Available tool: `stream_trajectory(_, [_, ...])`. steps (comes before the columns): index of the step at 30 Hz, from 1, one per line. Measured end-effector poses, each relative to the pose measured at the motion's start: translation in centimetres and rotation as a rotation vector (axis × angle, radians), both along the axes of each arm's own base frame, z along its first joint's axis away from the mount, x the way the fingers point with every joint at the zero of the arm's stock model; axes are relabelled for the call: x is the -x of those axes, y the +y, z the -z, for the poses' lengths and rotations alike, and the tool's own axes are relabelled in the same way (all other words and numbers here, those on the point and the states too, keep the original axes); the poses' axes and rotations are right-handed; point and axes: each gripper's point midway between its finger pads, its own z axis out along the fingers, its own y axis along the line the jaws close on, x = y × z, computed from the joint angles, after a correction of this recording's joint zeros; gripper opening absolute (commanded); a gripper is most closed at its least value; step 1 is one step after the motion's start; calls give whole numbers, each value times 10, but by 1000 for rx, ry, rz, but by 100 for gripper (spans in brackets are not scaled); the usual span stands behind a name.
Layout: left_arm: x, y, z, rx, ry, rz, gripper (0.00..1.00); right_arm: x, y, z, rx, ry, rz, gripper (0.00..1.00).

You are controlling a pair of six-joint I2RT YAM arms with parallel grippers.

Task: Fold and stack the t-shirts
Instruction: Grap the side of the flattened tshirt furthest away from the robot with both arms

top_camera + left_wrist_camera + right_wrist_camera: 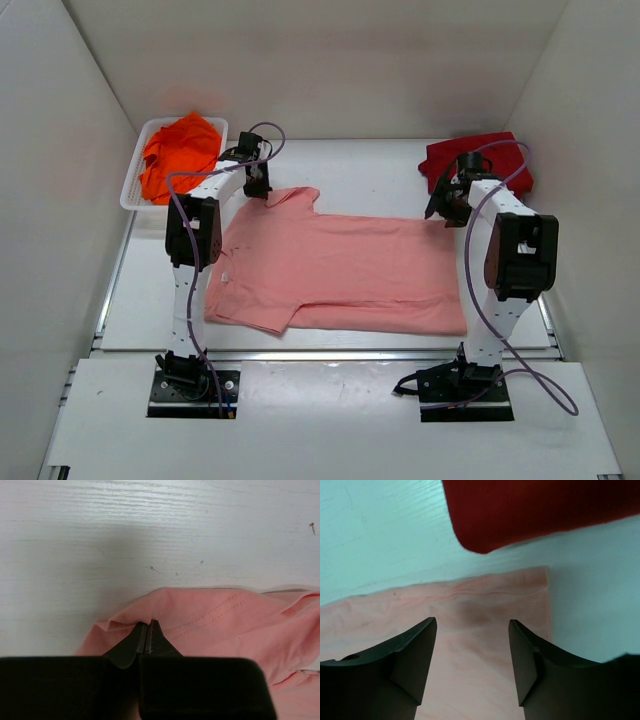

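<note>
Showing the fold set-up (top view): the salmon-pink shirt [340, 270] is lying flat at centre frame, long axis running left–right, collar and sleeves toward frame left, hem toward frame right. At the shirt's upper-left edge, by the sleeve, the left gripper [148, 626] is pinching a raised fold of pink cloth; in the left-wrist view its fingertips are meeting w/ cloth bunching around them. At the opposite end the right gripper [472, 623] is hanging over the upper-right hem corner, jaws standing wide apart w/ nothing betw. them. In the right-wrist view that corner is sitting just ahead of the gap, nearer the right-hand finger. Contact w/ the cloth is not showing either way.

Key relation: both pincers are sitting on the same upper long edge, one per end, but the edge is stepping at the sleeve betw. them. Judged next step: the right arm is needing to drop and close on its corner before that edge can be carried toward frame bottom for a lengthwise fold.

The dark red shirt [495, 152], looking folded, is lying at upper right, just beyond the corner but apart from the pink hem; overshooting upward is risking a snag. The orange shirt [180, 150] is lying crumpled in the white basket [132, 190] at upper left, unfolded.
</note>
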Motion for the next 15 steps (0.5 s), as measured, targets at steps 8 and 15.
stream_trajectory(8, [2,-4,0,23,6,8,0,-10,-13,11,41,13,36,58])
stream_trajectory(15, [9,-3,0,39,17,15,0,-16,-33,20,116,43,105,61])
